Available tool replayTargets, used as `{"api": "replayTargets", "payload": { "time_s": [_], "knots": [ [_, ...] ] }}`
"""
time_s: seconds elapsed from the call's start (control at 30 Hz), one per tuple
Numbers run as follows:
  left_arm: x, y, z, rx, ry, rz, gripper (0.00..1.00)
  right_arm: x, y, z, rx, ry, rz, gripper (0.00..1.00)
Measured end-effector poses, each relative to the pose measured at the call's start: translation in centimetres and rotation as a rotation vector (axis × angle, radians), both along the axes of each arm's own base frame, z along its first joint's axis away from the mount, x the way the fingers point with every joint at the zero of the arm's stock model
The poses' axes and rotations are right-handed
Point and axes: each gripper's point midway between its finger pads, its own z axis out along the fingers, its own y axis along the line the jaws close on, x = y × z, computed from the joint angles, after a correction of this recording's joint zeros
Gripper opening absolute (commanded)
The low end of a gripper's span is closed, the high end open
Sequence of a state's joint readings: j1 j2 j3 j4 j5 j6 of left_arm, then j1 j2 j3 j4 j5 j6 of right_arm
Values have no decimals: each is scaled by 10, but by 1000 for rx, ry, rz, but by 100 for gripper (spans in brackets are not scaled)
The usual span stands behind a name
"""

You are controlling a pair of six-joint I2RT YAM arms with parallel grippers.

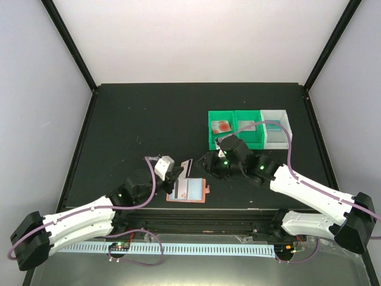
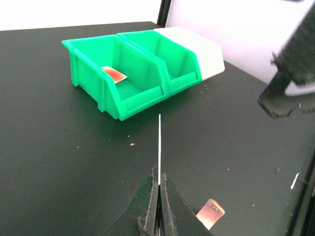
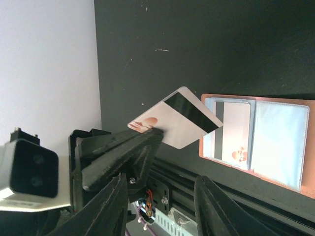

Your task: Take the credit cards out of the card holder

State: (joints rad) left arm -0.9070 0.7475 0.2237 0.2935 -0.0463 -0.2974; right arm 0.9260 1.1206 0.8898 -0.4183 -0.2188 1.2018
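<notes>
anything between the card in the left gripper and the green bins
Nothing lies on the table between the card and the green bins. The right gripper hangs open just right of that path.

credit card (image 3: 183, 124): showing smooth, slightly glossy plastic
card holder (image 3: 280, 142): looking leather-like, matt
green bins (image 2: 89, 73): gleaming as glossy moulded plastic
counter (image 2: 59, 162): appearing matt, dust-speckled

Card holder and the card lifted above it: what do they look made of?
The card holder looks like matte salmon leather or faux leather; its pale blue-grey pockets seem translucent plastic, since a second card shows through one. The held card, pinched in the left hand, is likely thin stiff plastic: flat, smooth, with a black magnetic stripe.
</notes>
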Motion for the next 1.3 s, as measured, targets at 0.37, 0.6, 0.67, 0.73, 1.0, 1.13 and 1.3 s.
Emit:
{"api": "replayTargets", "payload": {
  "time_s": [0.37,0.6,0.67,0.73,1.0,1.13,1.3],
  "knots": [
    [-7,-13,-1,146,-155,-82,1,12,6,15,-12,77,-85,41],
    [-13,-18,4,179,-226,-113,2,16,12,-1,-57,142,-110,41],
    [-14,-19,7,183,-250,-113,2,16,13,-8,-72,163,-114,41],
    [-14,-18,10,186,-266,-108,2,15,14,-15,-87,186,-115,40],
    [-13,-15,1,234,-292,-107,2,15,30,-34,-88,255,-86,27],
    [-12,-12,-3,253,-298,-101,1,16,36,-35,-68,263,-79,6],
    [-10,-11,-3,278,-323,-92,4,19,39,-32,-49,259,-84,1]
  ]
}}
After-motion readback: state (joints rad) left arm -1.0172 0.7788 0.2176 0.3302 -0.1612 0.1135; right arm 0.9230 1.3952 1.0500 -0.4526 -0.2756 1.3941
